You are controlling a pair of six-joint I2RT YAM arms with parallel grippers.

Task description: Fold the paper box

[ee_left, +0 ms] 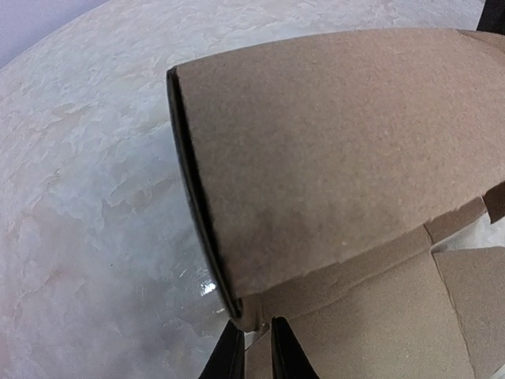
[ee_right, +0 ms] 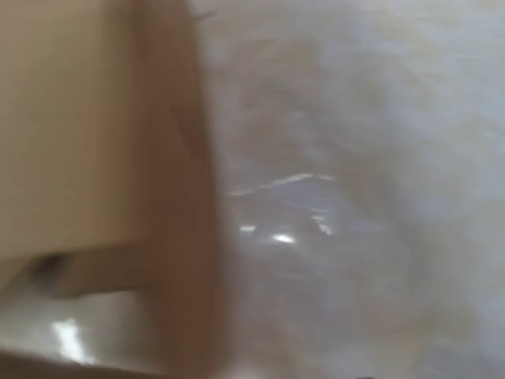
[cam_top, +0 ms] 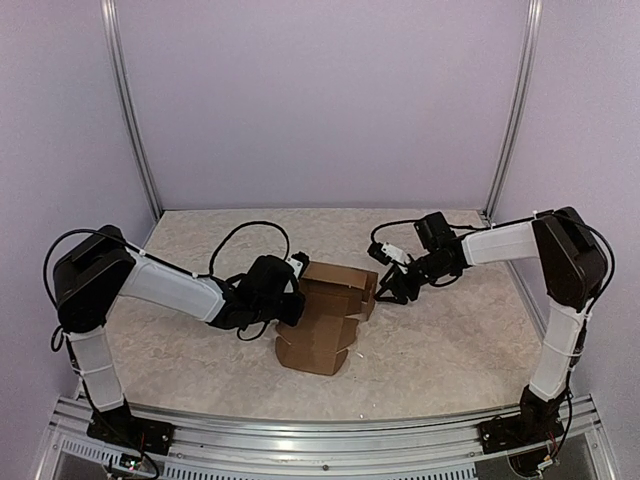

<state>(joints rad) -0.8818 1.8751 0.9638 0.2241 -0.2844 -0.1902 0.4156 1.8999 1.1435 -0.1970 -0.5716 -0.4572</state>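
Soft even light, right wrist view blurred

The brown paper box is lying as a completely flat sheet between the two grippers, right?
Not flat. The top external view shows the paper box partly folded up, with raised walls. It is brown and does sit between the left gripper and the right gripper.

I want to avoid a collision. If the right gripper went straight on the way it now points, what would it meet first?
Probably the paper box: the right gripper points toward the side of the box that faces it, close by. Depth is unclear from above.
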